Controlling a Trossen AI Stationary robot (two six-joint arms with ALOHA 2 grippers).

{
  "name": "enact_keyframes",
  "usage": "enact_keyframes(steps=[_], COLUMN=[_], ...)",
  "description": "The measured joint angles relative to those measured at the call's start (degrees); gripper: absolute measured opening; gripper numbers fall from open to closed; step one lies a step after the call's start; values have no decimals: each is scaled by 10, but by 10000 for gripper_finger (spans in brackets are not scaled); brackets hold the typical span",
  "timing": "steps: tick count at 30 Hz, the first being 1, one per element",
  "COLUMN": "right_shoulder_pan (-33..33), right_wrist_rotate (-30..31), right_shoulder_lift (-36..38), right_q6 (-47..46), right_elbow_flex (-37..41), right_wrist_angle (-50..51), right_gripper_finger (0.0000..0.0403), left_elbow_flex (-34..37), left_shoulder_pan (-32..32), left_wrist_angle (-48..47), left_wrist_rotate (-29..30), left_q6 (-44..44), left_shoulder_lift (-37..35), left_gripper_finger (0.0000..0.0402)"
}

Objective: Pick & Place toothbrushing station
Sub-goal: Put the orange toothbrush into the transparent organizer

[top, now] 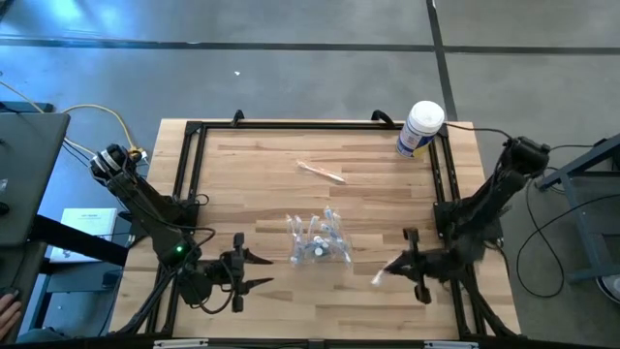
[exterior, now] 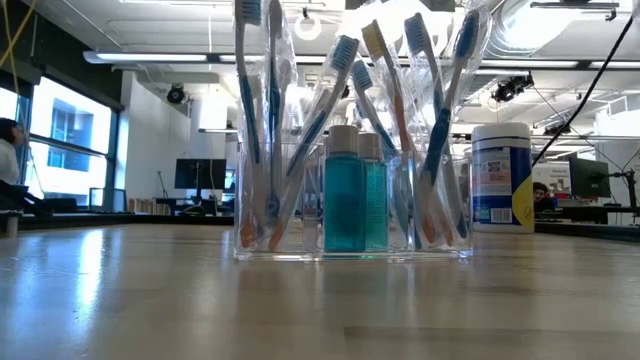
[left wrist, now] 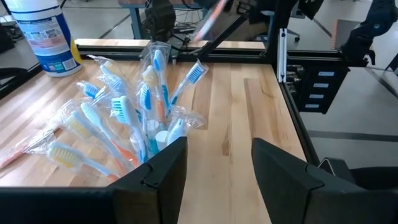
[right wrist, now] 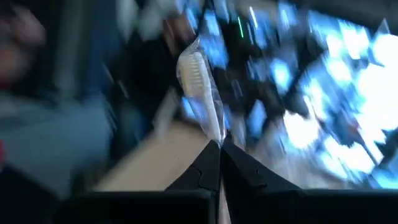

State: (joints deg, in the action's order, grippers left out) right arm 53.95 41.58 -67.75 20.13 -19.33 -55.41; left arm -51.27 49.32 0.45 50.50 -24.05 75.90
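Observation:
The toothbrushing station [top: 320, 240], a clear plastic holder packed with wrapped toothbrushes and small blue bottles, stands on its base at the middle of the wooden table; it also shows in the low view [exterior: 350, 200] and the left wrist view [left wrist: 143, 118]. My left gripper [top: 260, 270] is open and empty, left of the station, fingers pointing toward it. My right gripper [top: 394, 269] is right of the station, shut on a wrapped toothbrush [right wrist: 198, 87]. My right gripper pinches the wrapped toothbrush between its two fingers at the handle [right wrist: 217, 138], through the clear wrapper. The fingers point toward the table's left. The brush sticks out past the fingertips, its white bristle head [right wrist: 191, 71] farthest from them.
A white tub with a blue label [top: 421, 128] stands at the far right corner. A loose wrapped toothbrush [top: 322, 172] lies flat on the table beyond the station. A black frame [top: 194, 145] runs along the table's edges.

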Motion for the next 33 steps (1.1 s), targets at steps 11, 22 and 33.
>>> enact_keyframes(steps=[11,22,33], right_shoulder_pan=[-269,-368,-380], right_wrist_rotate=[-476,-571,-539], right_shoulder_lift=[-58,-182,-286], right_q6=[-8,-55,-112], right_elbow_flex=[81,4,-64], right_wrist_angle=[-296,-304,-305], right_gripper_finger=[3,2,2], left_elbow_flex=[0,0,1], left_shoulder_pan=[-2,-2,-2], left_wrist_angle=[-3,-3,2], left_wrist_rotate=[1,1,6], left_q6=[0,-3,-4], left_shoulder_lift=[0,9,38], left_gripper_finger=[175,175,175])
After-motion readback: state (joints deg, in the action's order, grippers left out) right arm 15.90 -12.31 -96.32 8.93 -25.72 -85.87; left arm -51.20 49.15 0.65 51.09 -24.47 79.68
